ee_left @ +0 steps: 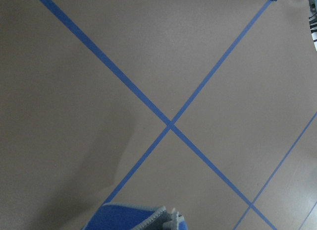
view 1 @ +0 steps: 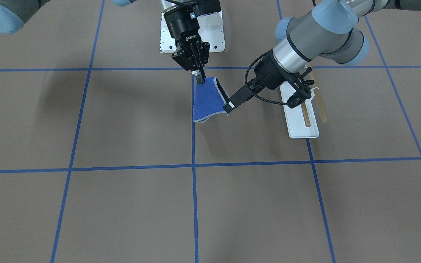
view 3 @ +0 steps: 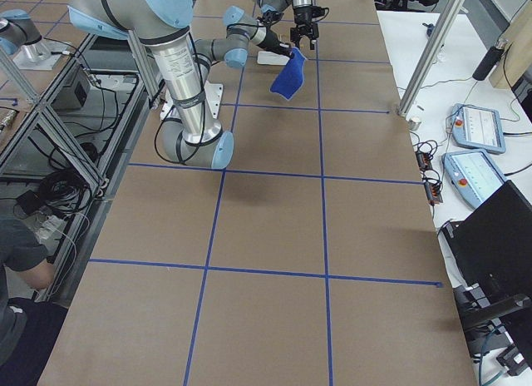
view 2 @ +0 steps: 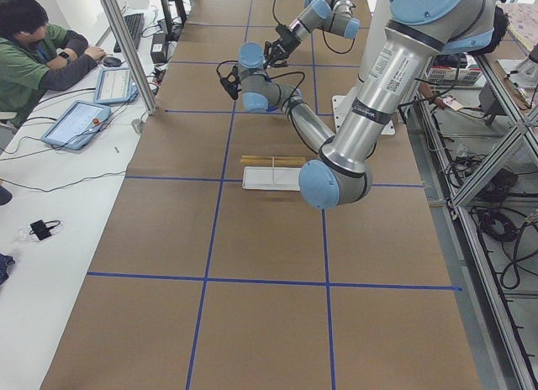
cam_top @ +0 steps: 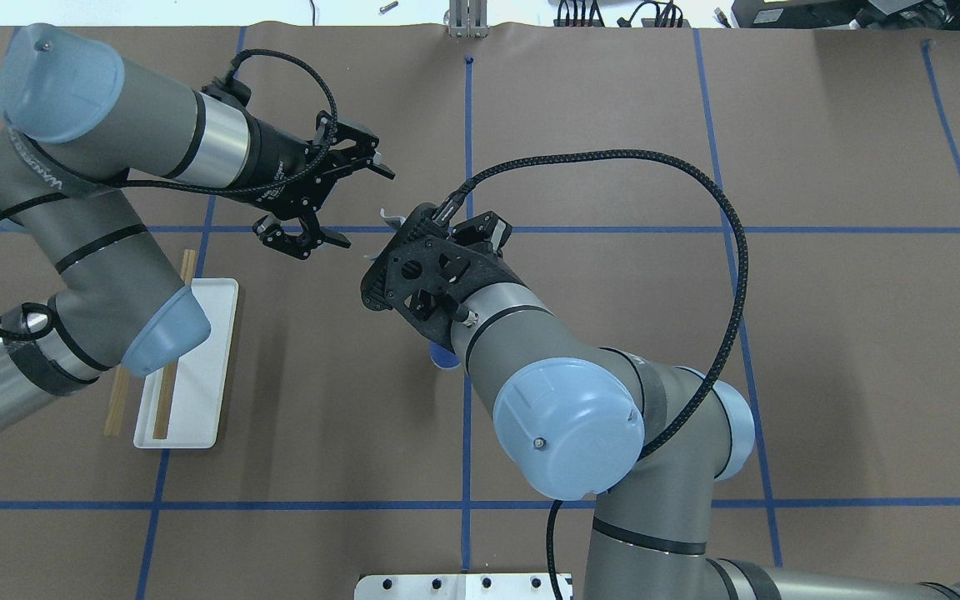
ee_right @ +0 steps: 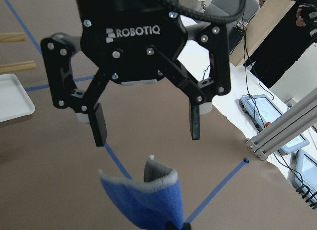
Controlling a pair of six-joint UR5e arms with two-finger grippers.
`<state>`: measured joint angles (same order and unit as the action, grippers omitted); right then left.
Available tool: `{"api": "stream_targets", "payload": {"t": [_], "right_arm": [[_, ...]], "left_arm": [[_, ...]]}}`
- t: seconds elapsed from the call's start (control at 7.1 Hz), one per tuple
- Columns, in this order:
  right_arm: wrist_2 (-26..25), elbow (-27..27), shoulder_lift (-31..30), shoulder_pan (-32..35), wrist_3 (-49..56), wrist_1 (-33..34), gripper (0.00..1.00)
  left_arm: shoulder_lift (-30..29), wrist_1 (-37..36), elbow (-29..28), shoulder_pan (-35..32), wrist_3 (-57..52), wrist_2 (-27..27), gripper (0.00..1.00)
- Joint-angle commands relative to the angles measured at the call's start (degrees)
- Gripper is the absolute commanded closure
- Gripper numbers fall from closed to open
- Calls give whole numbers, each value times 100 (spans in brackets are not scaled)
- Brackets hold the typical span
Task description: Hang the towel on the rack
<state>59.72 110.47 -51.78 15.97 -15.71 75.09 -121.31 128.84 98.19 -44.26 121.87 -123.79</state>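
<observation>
While the right gripper (view 1: 198, 76) points down with its jaws pinched on one upper corner of the towel (view 1: 207, 102), the blue cloth hangs from that pinch over the middle of the table (view 1: 122, 204) — I can't make out whether its bottom edge rests on the brown surface. On the right wrist feed I see the left gripper (ee_right: 147, 139) facing the camera with its two fingers (ee_right: 99, 126) spread wide; the towel's grey-bordered top edge sits lower in that view, roughly in line with the gap. From the front-facing camera, one finger tip lies just beside the towel's free edge — touching or not, I cannot tell. The rack (view 1: 300, 126) stands to the robot's left of the towel, apart from it and partly under the left arm's wrist. Its two wooden dowels (view 1: 322, 109) run parallel along the length of the white base.
</observation>
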Motion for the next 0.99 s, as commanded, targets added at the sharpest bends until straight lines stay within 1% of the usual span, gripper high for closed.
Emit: {"api": "stream_targets", "payload": {"t": [0.0,0.42,0.56,0.7,0.85], "right_arm": [[-22,-34,37,2,-2,-3,100],[-22,-35,28,46,-2,-3,100],[-22,-35,28,46,-2,-3,100],[-22,-35,11,46,-11,-12,100],[-22,-26,-24,46,-11,-12,100]], "left_arm": [[-24,27,-10,224,74,162,2],[-24,44,60,331,161,233,2],[-24,44,78,331,283,355,13],[-24,253,60,348,328,460,73],[28,525,69,340,328,461,99]]}}
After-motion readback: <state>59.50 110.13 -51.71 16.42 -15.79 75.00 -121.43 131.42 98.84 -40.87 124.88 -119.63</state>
